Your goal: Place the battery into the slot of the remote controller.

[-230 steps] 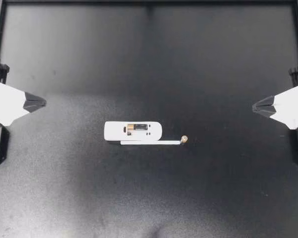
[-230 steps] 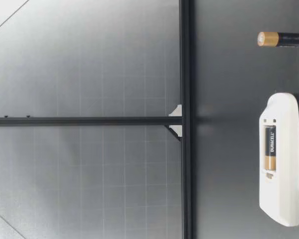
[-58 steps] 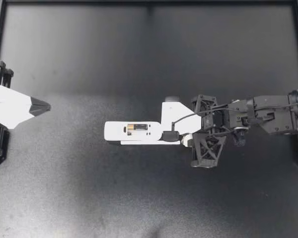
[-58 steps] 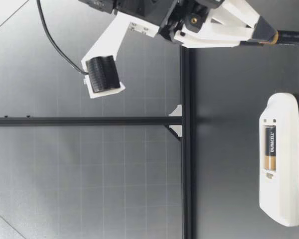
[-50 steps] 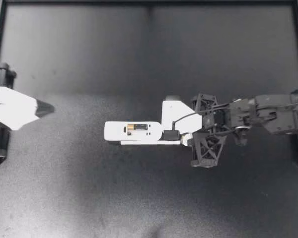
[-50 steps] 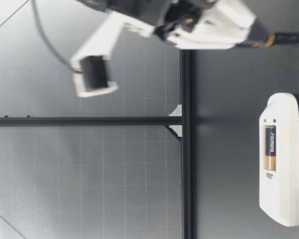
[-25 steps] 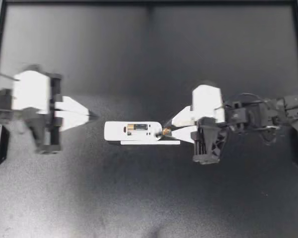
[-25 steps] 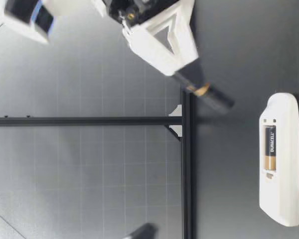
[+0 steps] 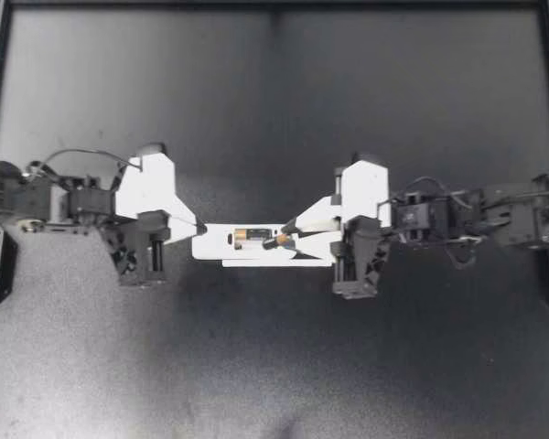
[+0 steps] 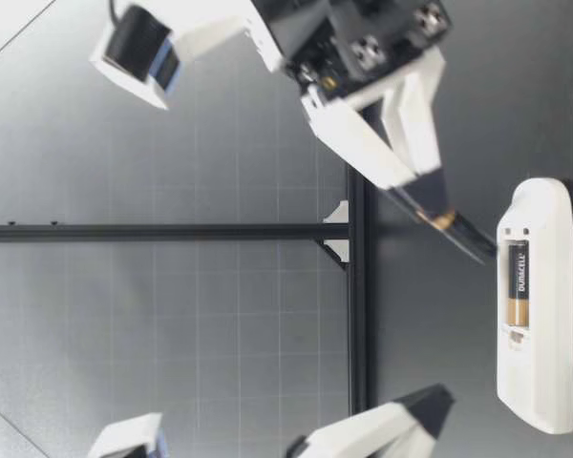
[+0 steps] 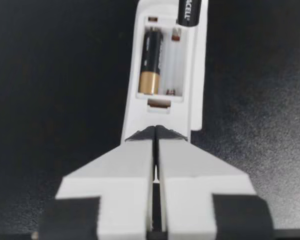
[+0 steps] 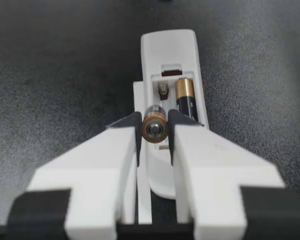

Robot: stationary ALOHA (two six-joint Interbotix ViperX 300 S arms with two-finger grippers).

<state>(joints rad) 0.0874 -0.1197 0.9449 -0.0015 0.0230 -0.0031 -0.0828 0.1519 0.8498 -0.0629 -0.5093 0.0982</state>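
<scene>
While you are looking across the matte, speckled black table (image 9: 274,91) toward the grey gridded wall (image 10: 172,315), the right gripper (image 9: 288,240) is pinching the smooth cylindrical battery (image 9: 280,240), holding it tilted over the empty slot (image 12: 163,97) of the glossy white remote controller (image 9: 215,242). The left gripper (image 9: 199,228) is sitting pressed closed at the other end.

1. The table (image 9: 274,384) was matte black, with a faint, grainy sheen of light across its middle.
2. A black frame rail (image 9: 274,5) bordered it.
3. In the low view, a pale grey gridded panel (image 10: 172,324) stood behind the table. It was crossed by 1 black upright post (image 10: 153,232) with a white bracket (image 10: 341,214) at its foot.
</scene>
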